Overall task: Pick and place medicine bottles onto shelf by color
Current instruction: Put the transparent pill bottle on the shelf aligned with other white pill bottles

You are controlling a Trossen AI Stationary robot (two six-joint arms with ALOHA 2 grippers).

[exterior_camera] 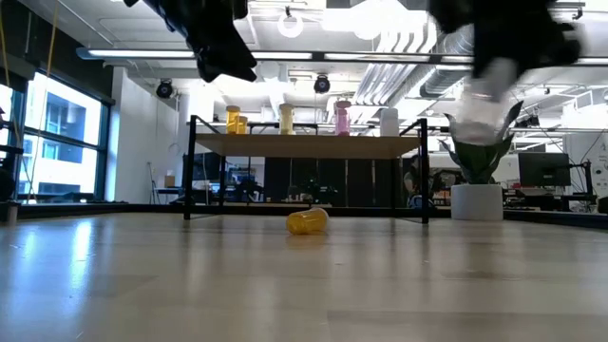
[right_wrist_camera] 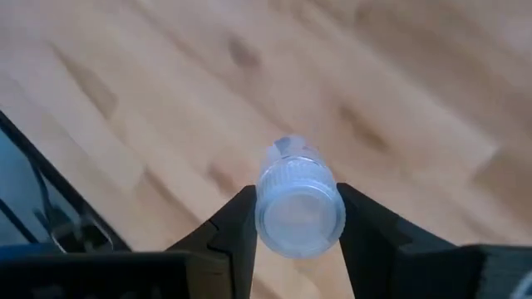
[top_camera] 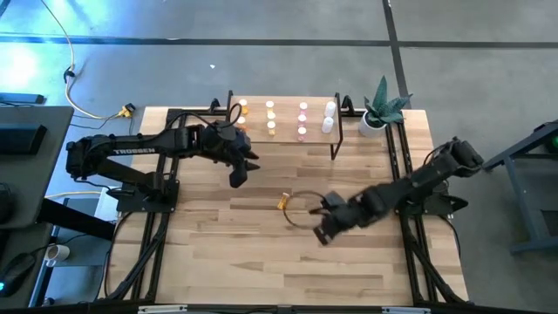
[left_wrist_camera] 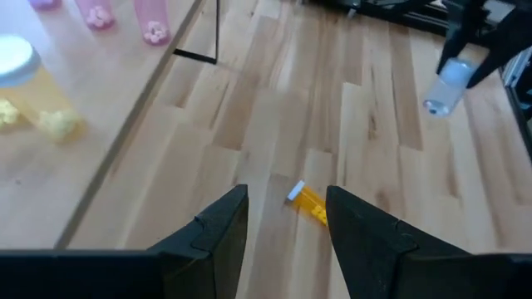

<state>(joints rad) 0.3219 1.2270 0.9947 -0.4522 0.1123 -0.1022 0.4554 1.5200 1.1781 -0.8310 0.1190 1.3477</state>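
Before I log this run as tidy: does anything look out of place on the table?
Yes. One orange bottle lies tipped on its side on the table, in front of the shelf, while the shelved bottles stand upright. The right pincer holds a clear bottle above the table.

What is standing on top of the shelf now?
On the shelf stand small bottles in four color groups: orange, yellow, pink and clear. The low view shows only the front bottles and a second orange one behind; the others behind are covered.
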